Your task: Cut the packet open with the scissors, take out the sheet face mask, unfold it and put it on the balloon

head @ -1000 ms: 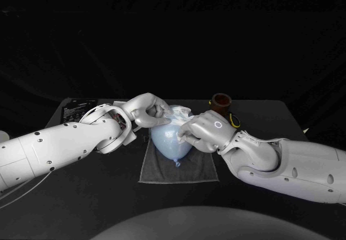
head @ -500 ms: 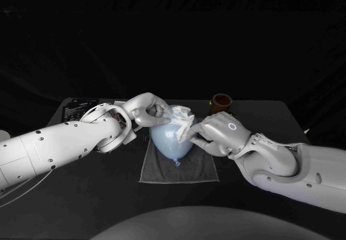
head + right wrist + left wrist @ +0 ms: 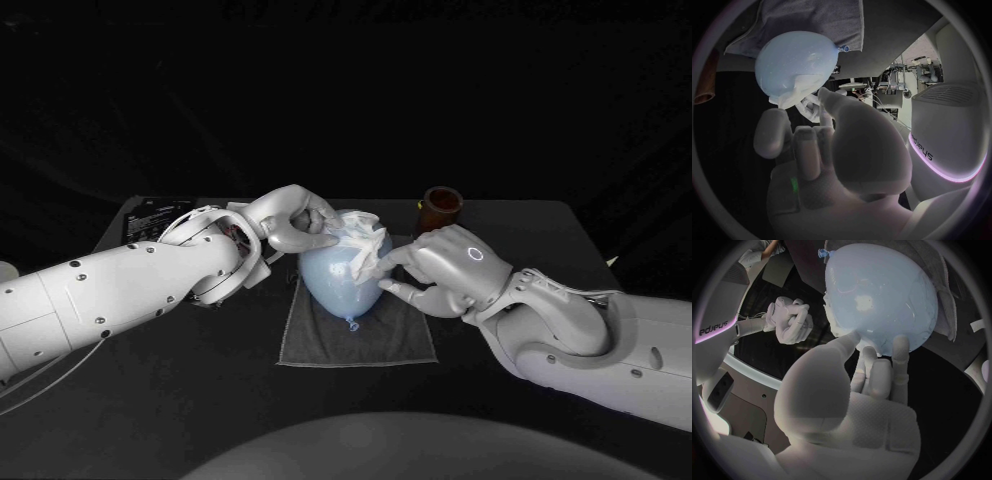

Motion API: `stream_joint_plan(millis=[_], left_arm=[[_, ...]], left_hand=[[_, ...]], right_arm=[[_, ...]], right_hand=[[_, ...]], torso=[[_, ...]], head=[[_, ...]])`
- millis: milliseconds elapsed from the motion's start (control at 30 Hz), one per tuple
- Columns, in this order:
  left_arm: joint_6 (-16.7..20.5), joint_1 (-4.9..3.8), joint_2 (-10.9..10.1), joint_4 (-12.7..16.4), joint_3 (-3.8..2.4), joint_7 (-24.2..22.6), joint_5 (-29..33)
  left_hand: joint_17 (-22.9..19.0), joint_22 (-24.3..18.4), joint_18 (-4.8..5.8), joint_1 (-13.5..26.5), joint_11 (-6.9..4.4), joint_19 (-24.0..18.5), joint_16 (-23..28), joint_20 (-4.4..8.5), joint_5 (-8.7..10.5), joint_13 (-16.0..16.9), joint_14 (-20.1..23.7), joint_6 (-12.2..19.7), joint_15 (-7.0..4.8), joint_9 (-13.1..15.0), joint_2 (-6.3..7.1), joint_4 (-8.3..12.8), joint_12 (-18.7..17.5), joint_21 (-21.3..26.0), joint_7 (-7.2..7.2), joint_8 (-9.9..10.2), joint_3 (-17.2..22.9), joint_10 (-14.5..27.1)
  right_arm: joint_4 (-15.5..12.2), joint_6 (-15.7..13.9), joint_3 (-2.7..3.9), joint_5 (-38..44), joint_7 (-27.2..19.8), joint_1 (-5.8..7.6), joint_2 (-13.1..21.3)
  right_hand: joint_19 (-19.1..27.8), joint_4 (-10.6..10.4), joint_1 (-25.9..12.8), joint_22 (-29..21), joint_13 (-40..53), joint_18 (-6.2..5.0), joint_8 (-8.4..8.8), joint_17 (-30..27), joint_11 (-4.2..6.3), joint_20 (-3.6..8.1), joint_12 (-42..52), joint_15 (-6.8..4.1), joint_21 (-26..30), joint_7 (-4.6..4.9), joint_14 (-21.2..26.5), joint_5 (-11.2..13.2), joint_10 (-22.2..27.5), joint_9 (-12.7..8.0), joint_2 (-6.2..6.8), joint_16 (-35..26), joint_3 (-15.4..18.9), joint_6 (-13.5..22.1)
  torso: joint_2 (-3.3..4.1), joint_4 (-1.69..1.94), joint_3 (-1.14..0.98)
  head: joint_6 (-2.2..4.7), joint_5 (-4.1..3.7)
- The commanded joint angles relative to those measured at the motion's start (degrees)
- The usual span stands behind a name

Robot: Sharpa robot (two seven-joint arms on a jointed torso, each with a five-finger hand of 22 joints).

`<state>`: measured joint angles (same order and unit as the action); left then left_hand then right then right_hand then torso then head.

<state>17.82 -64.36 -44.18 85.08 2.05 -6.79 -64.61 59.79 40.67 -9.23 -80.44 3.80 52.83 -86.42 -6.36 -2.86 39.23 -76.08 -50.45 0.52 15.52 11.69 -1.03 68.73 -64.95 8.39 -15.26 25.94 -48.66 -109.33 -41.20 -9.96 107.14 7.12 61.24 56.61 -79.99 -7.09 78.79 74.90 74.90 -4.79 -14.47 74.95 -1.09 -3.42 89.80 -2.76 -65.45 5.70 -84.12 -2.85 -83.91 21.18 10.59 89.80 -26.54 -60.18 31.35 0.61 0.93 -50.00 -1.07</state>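
Right hand has risen slightly, still at the balloon's wide end. Its fingertips touch the edge of the crumpled white sheet face mask; whether they pinch it cannot be told. Left hand pinches the mask's opposite edge. The mask lies over the wide end of the pale blue balloon, which rests on a grey folded towel.

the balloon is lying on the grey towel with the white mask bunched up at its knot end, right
Not quite. The balloon does lie on the grey towel, but the white mask is bunched at its round end, opposite the knot. The knot end is bare and points toward the robot. The head view shows this.
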Motion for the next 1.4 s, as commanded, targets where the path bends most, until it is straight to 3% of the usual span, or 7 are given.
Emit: stream_joint_plan(millis=[33, 67, 200, 367, 767, 1400], left_arm=[[-1.76, 0.14, 0.12, -0.07, 0.15, 0.84, 0.14], [-1.79, 0.13, 0.13, -0.06, 0.15, 0.85, 0.16], [-1.86, 0.12, 0.17, -0.03, 0.15, 0.85, 0.22], [-1.91, 0.11, 0.23, -0.01, 0.15, 0.84, 0.29], [-2.09, 0.06, 0.30, 0.08, 0.15, 0.85, 0.43], [-2.45, -0.04, 0.31, 0.18, 0.15, 0.99, 0.50]], left_hand=[[0.13, 0.13, -0.64, -0.37, 0.08, 0.37, -0.32, -0.07, 0.08, 0.17, -0.39, 0.33, 0.03, -0.06, -0.24, -0.02, 0.40, -0.30, 0.11, 0.21, 0.48, -0.34], [0.13, 0.13, -0.64, -0.37, 0.08, 0.37, -0.32, -0.07, 0.08, 0.17, -0.39, 0.33, 0.03, -0.06, -0.24, -0.02, 0.40, -0.30, 0.11, 0.21, 0.48, -0.34], [0.13, 0.13, -0.64, -0.37, 0.08, 0.37, -0.32, -0.07, 0.08, 0.17, -0.39, 0.33, 0.03, -0.06, -0.24, -0.02, 0.40, -0.30, 0.11, 0.21, 0.48, -0.34], [0.13, 0.13, -0.64, -0.37, 0.08, 0.37, -0.32, -0.07, 0.08, 0.17, -0.39, 0.33, 0.03, -0.06, -0.24, -0.02, 0.40, -0.30, 0.11, 0.21, 0.48, -0.34], [0.28, 0.38, -0.60, -0.33, 0.12, 0.54, -0.36, -0.08, 0.08, 0.30, -0.47, 0.40, 0.06, -0.11, -0.24, -0.06, 0.52, -0.46, 0.15, 0.26, 0.48, -0.46], [0.43, 0.57, -0.56, -0.34, 0.15, 0.67, -0.40, -0.10, 0.08, 0.53, -0.55, 0.43, 0.09, -0.15, -0.28, -0.08, 0.67, -0.58, 0.17, 0.30, 0.52, -0.68]], right_arm=[[0.53, -2.36, 0.05, -1.20, 0.47, 0.03, -0.85], [0.91, -2.08, 0.05, -0.92, 1.11, 0.05, -1.31], [2.75, -0.60, 0.06, 0.17, 3.15, 0.09, -3.44], [4.24, 0.42, 0.09, 1.35, 4.28, 0.13, -5.16], [8.36, 2.97, 0.18, 3.50, 5.19, 0.30, -8.77], [10.36, 8.23, 0.31, 5.52, 6.55, 0.58, -9.89]], right_hand=[[0.24, -0.31, -0.25, 8.58, 15.10, 0.08, 1.37, 15.05, -0.77, -0.37, 0.20, 0.83, 0.46, 0.69, -5.88, 0.10, -6.09, -0.61, 0.76, 0.20, 0.92, 1.90], [0.45, -0.48, -0.43, 8.44, 15.10, 0.00, 2.48, 15.05, -1.09, -0.59, 0.20, 1.14, 0.98, 1.09, -5.88, 0.09, -6.09, -1.08, 1.39, 0.20, 1.64, 3.51], [0.65, -0.61, 0.60, 8.33, 15.10, -0.13, 4.49, 15.05, -1.31, -1.11, 0.20, 1.46, 1.42, 1.21, -5.88, 0.09, -6.09, -2.05, 1.58, 0.20, 3.12, 6.00], [0.67, -0.58, 1.37, 8.33, 15.10, -0.22, 5.19, 15.05, -1.01, -1.16, 0.20, 1.28, 1.46, 0.94, -5.88, 0.09, -6.09, -2.44, 1.43, 0.20, 3.70, 6.75], [0.74, 0.42, 4.18, 8.33, 15.10, -0.34, 5.78, 15.05, 0.46, -0.44, 0.20, 0.12, 1.60, 0.12, -5.88, 0.08, -6.09, -2.98, -0.14, 0.20, 2.69, 6.57], [0.70, 0.94, 4.47, 8.40, 15.10, -0.27, 5.90, 15.05, 0.69, -0.02, 0.20, -0.19, 1.42, -0.11, -5.88, 0.09, -6.09, -3.21, 0.38, 0.20, 2.70, 6.15]], torso=[[0.06, 0.08, 0.00], [0.04, 0.09, 0.02], [0.01, 0.15, 0.10], [0.00, 0.12, 0.08], [0.02, 0.03, 0.04], [-0.06, 0.03, 0.05]], head=[[0.00, 0.02], [0.00, 0.01], [0.00, 0.01], [0.00, 0.15], [0.00, 0.34], [0.00, 0.29]])
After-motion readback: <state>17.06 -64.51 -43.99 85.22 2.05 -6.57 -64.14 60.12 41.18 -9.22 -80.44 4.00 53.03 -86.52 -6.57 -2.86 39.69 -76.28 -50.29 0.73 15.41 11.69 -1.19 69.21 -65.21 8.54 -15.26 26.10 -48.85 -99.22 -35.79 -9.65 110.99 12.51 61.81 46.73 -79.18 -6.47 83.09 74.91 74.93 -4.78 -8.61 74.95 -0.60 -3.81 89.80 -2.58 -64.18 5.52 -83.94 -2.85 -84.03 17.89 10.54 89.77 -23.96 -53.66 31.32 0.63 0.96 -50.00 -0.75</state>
